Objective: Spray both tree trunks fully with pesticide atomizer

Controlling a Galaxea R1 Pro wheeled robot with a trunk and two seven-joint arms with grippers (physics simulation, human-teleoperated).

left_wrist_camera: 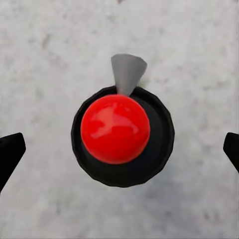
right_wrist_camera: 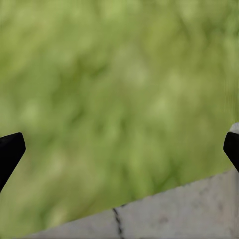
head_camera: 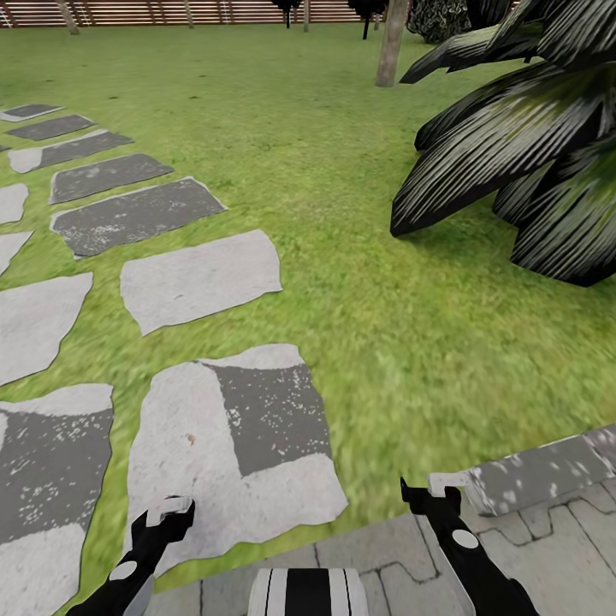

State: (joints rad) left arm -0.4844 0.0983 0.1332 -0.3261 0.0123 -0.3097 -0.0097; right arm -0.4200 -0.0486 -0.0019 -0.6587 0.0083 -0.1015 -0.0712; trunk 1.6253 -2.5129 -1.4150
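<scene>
In the head view, the left gripper point(head_camera: 162, 518) hangs low over a pale stone slab point(head_camera: 184, 436), and the right gripper point(head_camera: 432, 494) hangs over the edge where grass point(head_camera: 342, 171) meets grey paving point(head_camera: 547, 530). More slabs run ahead of the left fingers, across the lawn. Ahead of the right fingers and off to their outer side, a dark, broad-leaved plant point(head_camera: 522, 154) spreads over the grass. Far beyond it stands a bare grey-brown trunk point(head_camera: 392, 43), with a slatted fence point(head_camera: 171, 12) behind. In the left wrist view, the atomizer point(left_wrist_camera: 119, 132) sits on pale stone directly between the left fingers point(left_wrist_camera: 10, 152), seen from above: a red dome on a black round body with a grey nozzle. The fingers are spread wide, well clear of it on both sides. In the right wrist view, the right fingers point(right_wrist_camera: 10, 152) are likewise spread wide with nothing between them, over blurred grass and a strip of grey paving point(right_wrist_camera: 174, 211).
</scene>
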